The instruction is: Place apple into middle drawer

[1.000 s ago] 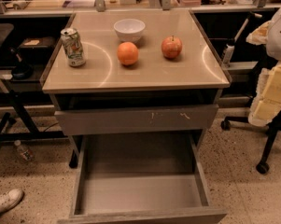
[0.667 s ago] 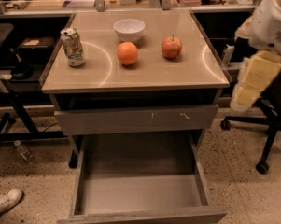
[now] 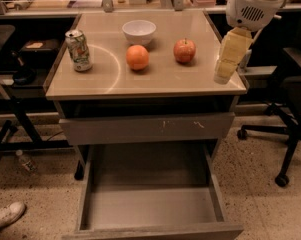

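The apple [image 3: 184, 50] sits on the counter [image 3: 160, 81], just right of the orange [image 3: 138, 57]. The hand [image 3: 229, 59] hangs over the counter's right edge; whether it is apart or together I cannot tell. It should go left and drop squarely over the apple. The drawer [image 3: 150, 206] below is pulled out.

Speckled floor [image 3: 270, 204], black office chair [image 3: 296, 89] right, perhaps a desk frame [image 3: 19, 120] left; hand [image 3: 225, 74] above the surface's [image 3: 165, 81] right edge.
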`<state>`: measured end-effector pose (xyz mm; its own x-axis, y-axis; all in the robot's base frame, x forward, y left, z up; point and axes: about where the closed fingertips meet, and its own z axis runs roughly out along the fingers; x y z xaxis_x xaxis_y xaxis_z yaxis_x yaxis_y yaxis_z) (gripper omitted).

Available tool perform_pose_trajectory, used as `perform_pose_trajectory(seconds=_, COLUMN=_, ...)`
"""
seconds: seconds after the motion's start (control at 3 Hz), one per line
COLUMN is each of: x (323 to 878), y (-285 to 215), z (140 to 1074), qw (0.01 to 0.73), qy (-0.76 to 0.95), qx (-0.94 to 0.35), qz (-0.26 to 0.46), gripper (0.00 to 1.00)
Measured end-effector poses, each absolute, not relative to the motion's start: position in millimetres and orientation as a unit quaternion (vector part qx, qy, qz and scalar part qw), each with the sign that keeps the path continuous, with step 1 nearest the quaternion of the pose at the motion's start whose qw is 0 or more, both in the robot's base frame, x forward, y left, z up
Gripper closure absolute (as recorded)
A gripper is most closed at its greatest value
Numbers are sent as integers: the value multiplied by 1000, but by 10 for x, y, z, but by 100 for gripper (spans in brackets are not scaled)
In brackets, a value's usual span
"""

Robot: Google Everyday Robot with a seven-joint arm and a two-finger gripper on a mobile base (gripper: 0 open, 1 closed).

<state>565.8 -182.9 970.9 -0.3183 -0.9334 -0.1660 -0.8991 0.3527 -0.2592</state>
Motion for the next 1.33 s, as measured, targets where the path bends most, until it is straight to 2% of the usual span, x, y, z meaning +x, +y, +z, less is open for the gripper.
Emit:
perform_pose_trajectory(seconds=0.33, x=6106, y=-1710, z=9766, qw=139, qy=806, qx=-569, qz=-78, gripper=0)
perform_pose_trajectory(seconds=1.0, x=6215, y=-1645, z=9852, qw=166, qy=802, qx=-568, qz=-82, gripper=0)
perform_pose_trajectory(seconds=1.33, x=6455, y=-1593, z=9757, qw=181, qy=802, qx=-564, qz=-72, gripper=0)
